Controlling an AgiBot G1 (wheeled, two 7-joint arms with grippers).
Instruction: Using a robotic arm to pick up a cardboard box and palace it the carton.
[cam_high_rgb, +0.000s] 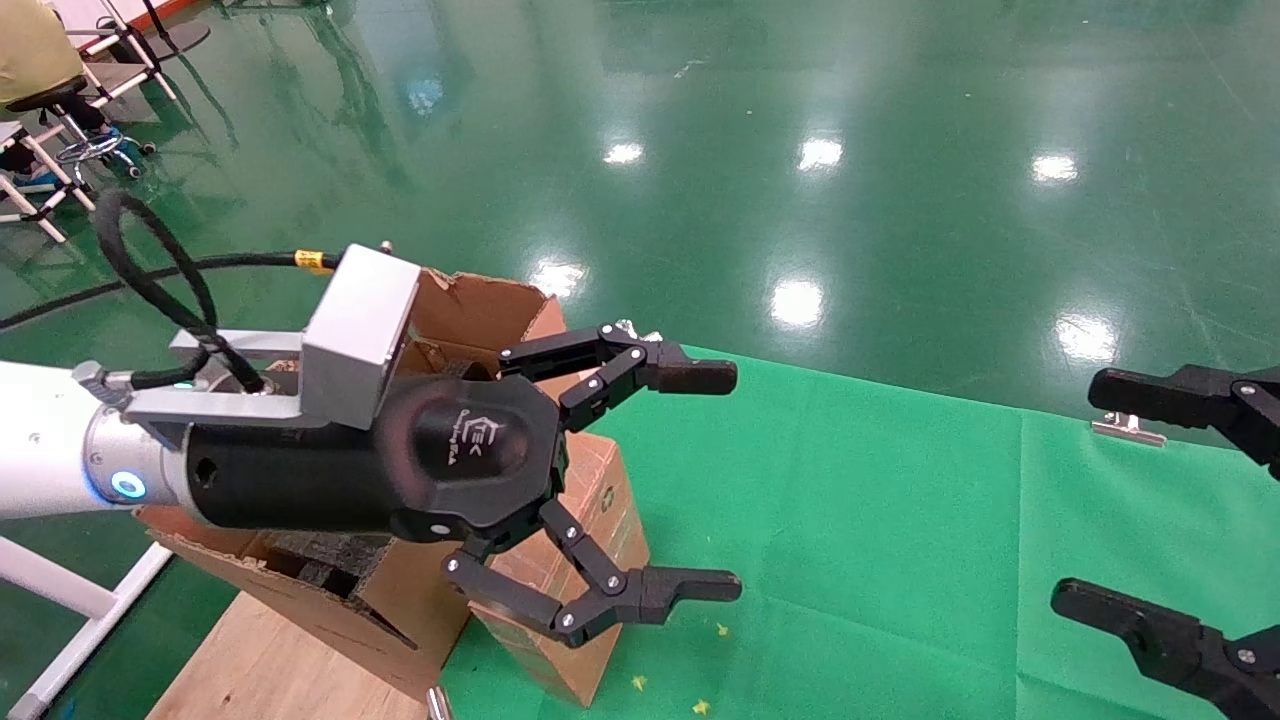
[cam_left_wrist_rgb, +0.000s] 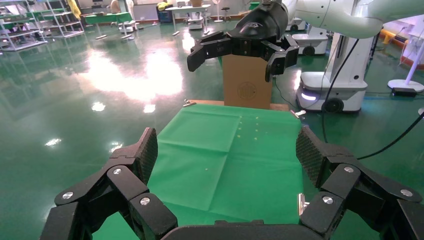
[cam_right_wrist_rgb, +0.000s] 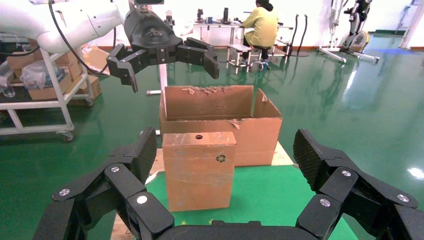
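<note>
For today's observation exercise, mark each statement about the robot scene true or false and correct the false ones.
1. The left gripper is shut on the cardboard box. False: its fingers are spread open above the box and hold nothing.
2. The cardboard box stands on the green cloth. True.
3. The cardboard box lies inside the carton. False: it stands outside, in front of the carton in the right wrist view.
4. The carton's top flaps are ragged and torn. True.
5. The right gripper holds a bottle. False: it is open and empty, at the cloth's far right.
</note>
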